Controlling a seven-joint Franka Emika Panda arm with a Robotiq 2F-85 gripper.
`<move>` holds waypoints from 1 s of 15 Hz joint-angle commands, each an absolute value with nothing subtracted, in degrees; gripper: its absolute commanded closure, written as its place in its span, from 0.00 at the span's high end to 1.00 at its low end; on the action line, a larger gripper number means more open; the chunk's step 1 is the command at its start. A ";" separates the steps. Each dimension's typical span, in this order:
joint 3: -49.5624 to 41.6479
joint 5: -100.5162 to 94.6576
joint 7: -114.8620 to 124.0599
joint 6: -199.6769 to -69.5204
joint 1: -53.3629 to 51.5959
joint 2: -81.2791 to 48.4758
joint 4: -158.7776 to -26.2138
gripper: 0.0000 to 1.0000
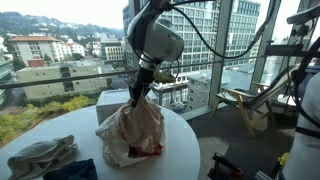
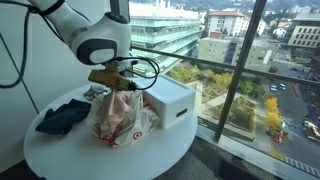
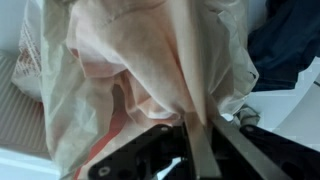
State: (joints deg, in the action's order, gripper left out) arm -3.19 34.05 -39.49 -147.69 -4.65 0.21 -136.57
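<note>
Claw (image 3: 200, 130) jaws are drawn narrow, pinching a gathered fold of the pale pink cloth in the plastic bag (image 3: 130, 70); in the wrist view pale pink cloth shows between them. The bag is pale and see-through, with red print low on its side. It stands bunched and upright near the middle of the round white counter (image 1: 186, 140), the pink cloth in it pulled up to a peak under the claw, as both exterior views show. Just beside the bag, toward the counter's edge, lies a crumpled blue cloth (image 2: 62, 115). A pale cloth (image 1: 42, 155) rests next to that one in an exterior view. Behind the bag, on the window side, a white box (image 2: 172, 105) sits close to it. Beyond the counter the window (image 2: 250, 60) looks out on buildings and trees.
</note>
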 commanded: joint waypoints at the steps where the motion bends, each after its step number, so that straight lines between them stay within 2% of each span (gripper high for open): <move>1: -1.82 31.30 -37.23 -142.59 -2.29 -7.52 -129.79 0.02; 3: -0.92 27.61 -34.77 -141.40 -1.61 -11.81 -126.34 0.02; 7: -0.27 12.76 -26.61 -147.03 -2.09 -18.66 -120.80 0.02; 15: 6.11 12.62 -24.09 -130.28 2.30 -26.40 -114.04 0.02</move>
